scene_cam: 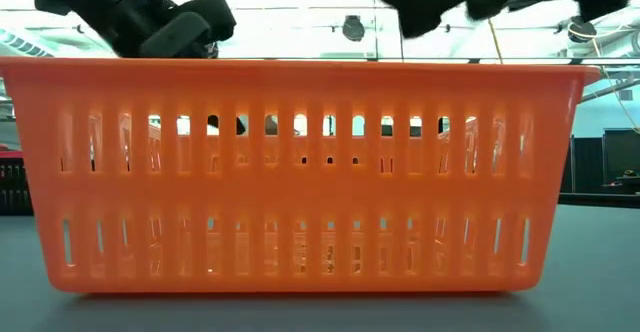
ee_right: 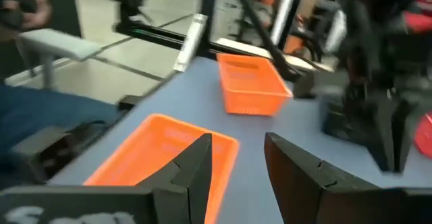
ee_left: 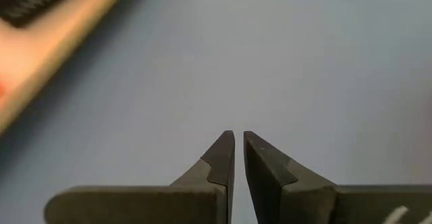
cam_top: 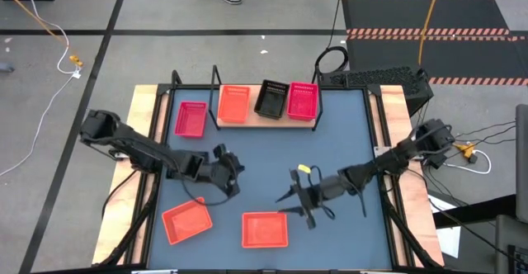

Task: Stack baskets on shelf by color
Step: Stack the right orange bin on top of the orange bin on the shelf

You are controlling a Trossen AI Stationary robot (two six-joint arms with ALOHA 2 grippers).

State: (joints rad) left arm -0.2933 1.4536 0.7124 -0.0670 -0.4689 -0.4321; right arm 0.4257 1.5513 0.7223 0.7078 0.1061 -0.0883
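Right gripper [cam_top: 289, 201] spread, empty, just beside front orange basket [cam_top: 265, 229]; left gripper [cam_top: 233, 172] pressed together, empty; risk: fingers straddle rim badly, shove basket off table edge

Orange basket [scene_cam: 300, 172]: slotted plastic. Shelf [cam_top: 247, 115]: light wood. Tabletop [cam_top: 346, 134]: matt blue-grey.

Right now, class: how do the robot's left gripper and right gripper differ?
The left gripper is shut and holds nothing; the right gripper is open. The left gripper faces bare tabletop; the right gripper hangs by an orange basket. Both are dark and hold nothing.
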